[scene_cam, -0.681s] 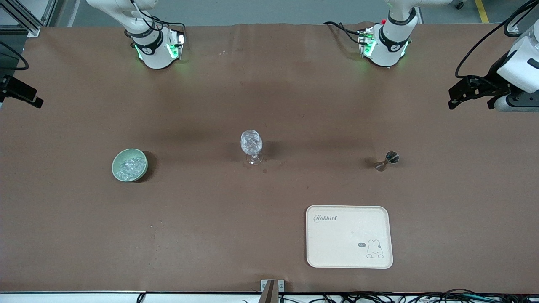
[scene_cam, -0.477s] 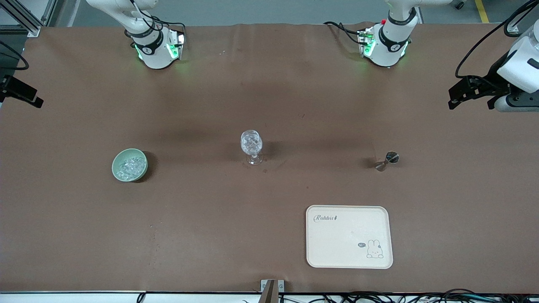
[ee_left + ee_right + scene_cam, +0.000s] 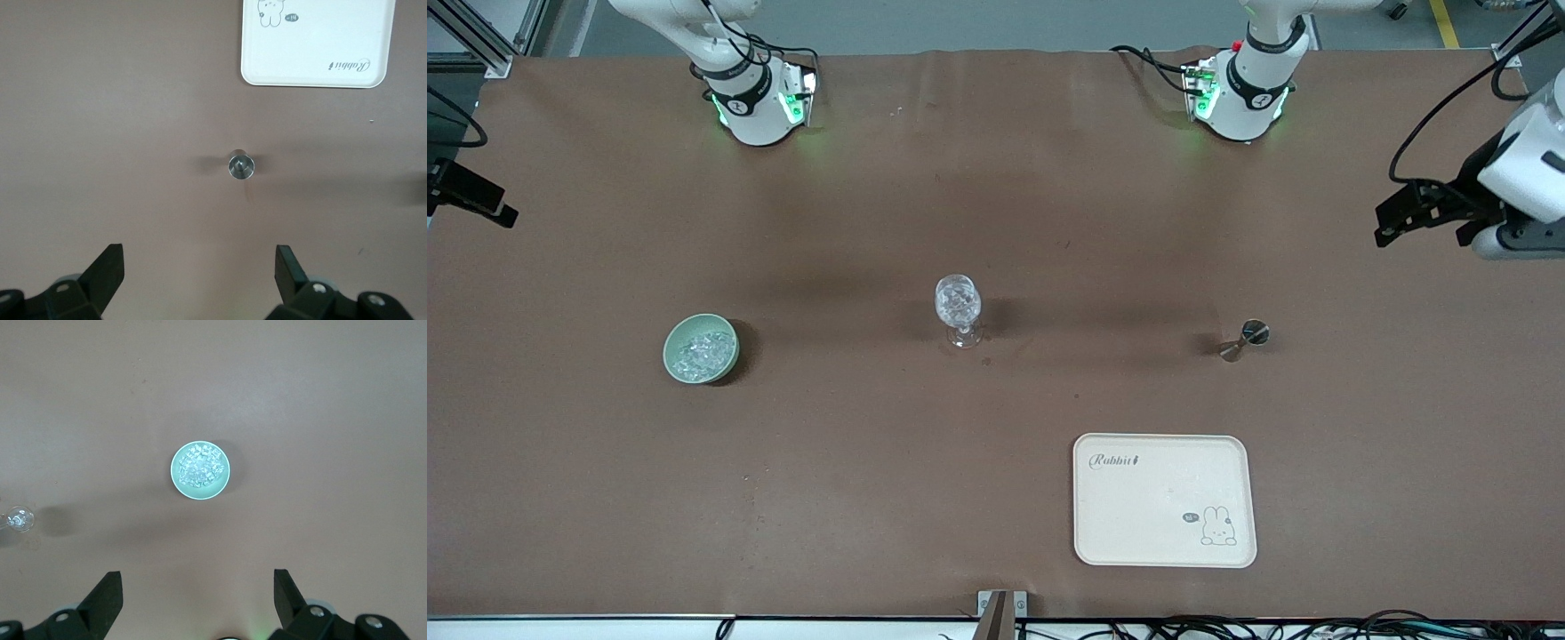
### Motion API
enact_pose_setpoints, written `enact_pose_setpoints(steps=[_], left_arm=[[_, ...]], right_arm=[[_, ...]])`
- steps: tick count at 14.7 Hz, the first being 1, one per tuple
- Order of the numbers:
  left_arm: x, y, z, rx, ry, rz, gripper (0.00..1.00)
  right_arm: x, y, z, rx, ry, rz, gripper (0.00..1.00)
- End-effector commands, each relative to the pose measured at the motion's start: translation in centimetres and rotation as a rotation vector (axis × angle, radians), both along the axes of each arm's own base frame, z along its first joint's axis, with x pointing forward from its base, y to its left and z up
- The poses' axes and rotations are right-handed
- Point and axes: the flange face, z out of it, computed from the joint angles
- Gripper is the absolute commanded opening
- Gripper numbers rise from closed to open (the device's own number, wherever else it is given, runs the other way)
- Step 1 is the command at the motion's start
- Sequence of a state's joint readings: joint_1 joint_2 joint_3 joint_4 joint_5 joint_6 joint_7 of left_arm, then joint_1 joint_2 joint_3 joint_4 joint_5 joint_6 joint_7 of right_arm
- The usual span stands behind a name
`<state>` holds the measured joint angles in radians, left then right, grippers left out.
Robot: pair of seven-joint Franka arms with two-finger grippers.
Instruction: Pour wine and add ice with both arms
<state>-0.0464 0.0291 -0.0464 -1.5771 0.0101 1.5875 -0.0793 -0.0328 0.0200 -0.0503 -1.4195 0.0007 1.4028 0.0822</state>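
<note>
Left gripper (image 3: 197,273) is hanging wide open over the jigger (image 3: 241,166). Right gripper (image 3: 197,595) is hanging wide open over the ice (image 3: 201,467) bowl (image 3: 220,483).

The cream tray (image 3: 1164,500) bears the word "Rabbit" in script by one corner.

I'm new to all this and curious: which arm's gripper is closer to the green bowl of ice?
The right. The right gripper is open high above the bowl of ice; the left gripper is open above the metal jigger.
</note>
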Motion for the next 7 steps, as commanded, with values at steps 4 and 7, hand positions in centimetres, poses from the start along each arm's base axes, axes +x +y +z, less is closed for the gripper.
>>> enact_pose_setpoints(steps=[4,7], left_arm=[[4.5,0.0,-6.4,-0.008,0.057,0.019,1.00],[6.4,1.4,-10.9,-0.039,0.104,0.126,1.00]], right_arm=[[1.9,1.2,-3.8,0.004,0.046,0.036,1.00],[3.3,1.4,-12.0,0.003,0.055,0.046,1.00]])
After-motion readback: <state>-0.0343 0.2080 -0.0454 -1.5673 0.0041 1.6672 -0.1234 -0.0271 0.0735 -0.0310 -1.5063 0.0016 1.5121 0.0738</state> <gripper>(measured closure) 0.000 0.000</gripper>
